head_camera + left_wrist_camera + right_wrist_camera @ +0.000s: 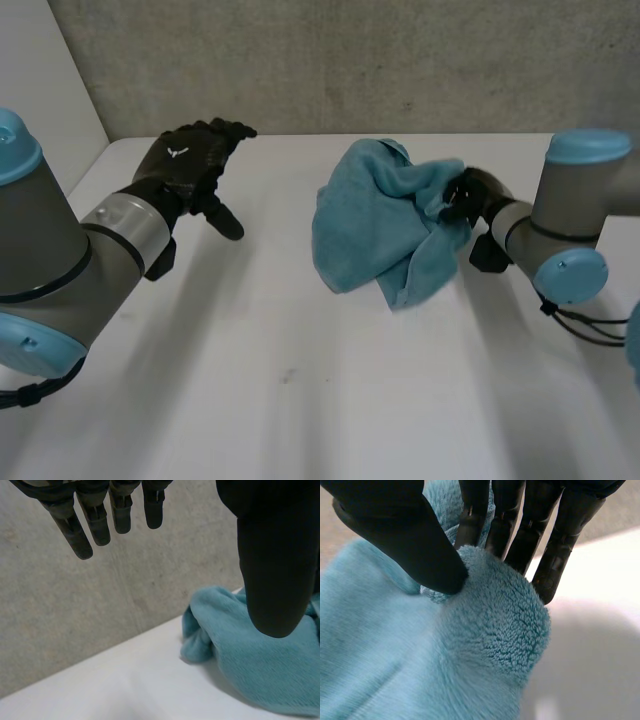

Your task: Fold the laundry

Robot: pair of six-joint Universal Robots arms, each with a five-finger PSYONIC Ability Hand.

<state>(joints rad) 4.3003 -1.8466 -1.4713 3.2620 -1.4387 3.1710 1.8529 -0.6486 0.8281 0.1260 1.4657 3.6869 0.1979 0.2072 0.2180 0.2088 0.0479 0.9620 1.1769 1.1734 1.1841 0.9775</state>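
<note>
A light-blue fleecy cloth [375,225] is bunched in a heap at the middle right of the white table [250,380]. My right hand [468,195] is at its right edge and pinches a fold of the cloth [495,625] between the thumb [410,540] and the fingers [520,530]. My left hand [190,160] hovers over the table's back left, well apart from the cloth, with straight fingers [95,520] and nothing in it. Beyond its thumb [275,560] lies the cloth [250,650].
A grey concrete wall [350,60] runs along the table's back edge. A white side wall [40,80] stands at the back left.
</note>
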